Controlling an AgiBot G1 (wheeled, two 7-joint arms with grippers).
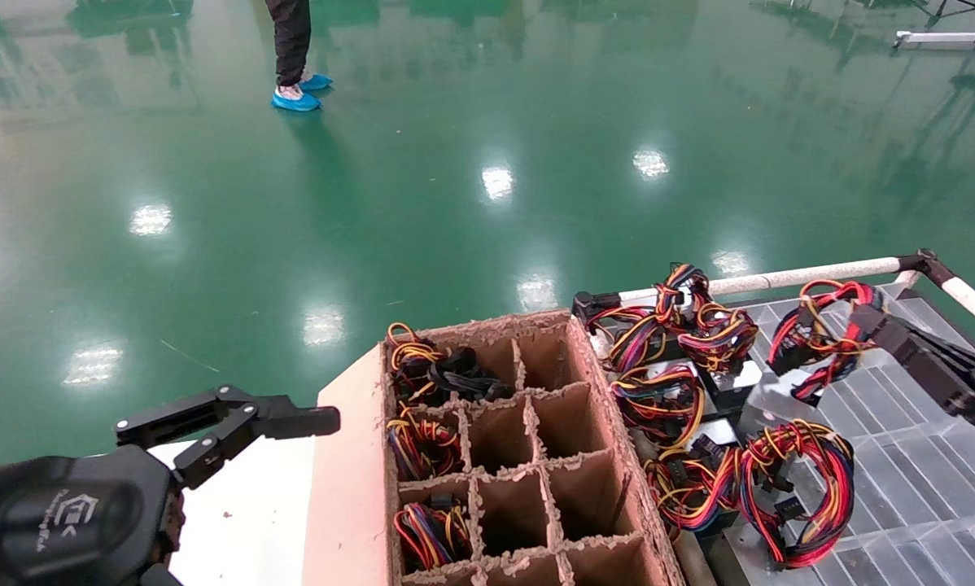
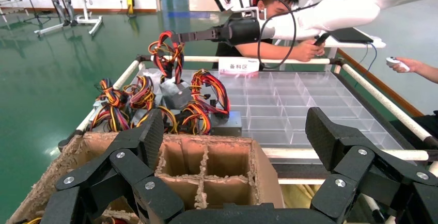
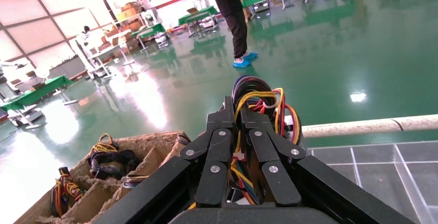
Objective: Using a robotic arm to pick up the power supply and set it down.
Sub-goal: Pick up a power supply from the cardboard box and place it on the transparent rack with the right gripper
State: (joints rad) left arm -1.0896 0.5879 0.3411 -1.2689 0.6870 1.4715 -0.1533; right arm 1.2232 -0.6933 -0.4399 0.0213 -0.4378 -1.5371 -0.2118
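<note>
Head view, right tool: our right tool (image 1: 862, 319) reaches in from the right over the clear divided tray (image 1: 927, 488), its tip buried in a red, yellow and black wire loop (image 1: 817, 338) that looks raised above the other bundles.
Head view, stock: more power supplies (image 1: 683, 407) with looped wires lie crowded on the tray's near-left part, just beside the cardboard divider box (image 1: 536, 456).
Head view, box: three cells down its left column already hold wire bundles; the other cells we can see are bare.
Head view, left tool: our left tool (image 1: 235, 427) sits low at the left, near the box's left flap, holding nothing.

Left wrist view, left tool: its black linked fingers (image 2: 129, 162) stand wide apart over the box, nothing between them.
Left wrist view, right arm: the white robotic arm (image 2: 351, 7) stretches across the tray with the wire loop (image 2: 168, 53) hanging from its tip; a silver-grey power supply (image 2: 175, 92) sits under that loop, and we cannot tell whether it has left the tray.

Right wrist view, right tool: its fingers (image 3: 222, 146) are pressed nearly together, pinching the coloured wires (image 3: 261, 97) that rise between and beyond them.

Step in hand: we judge this is the pick-up, the supply gripped by its wire loop.
Next move: it calls for a steady lift clear of the neighbouring bundles, then a carry right over the tray, setting the metal body down on it before we let go.
</note>
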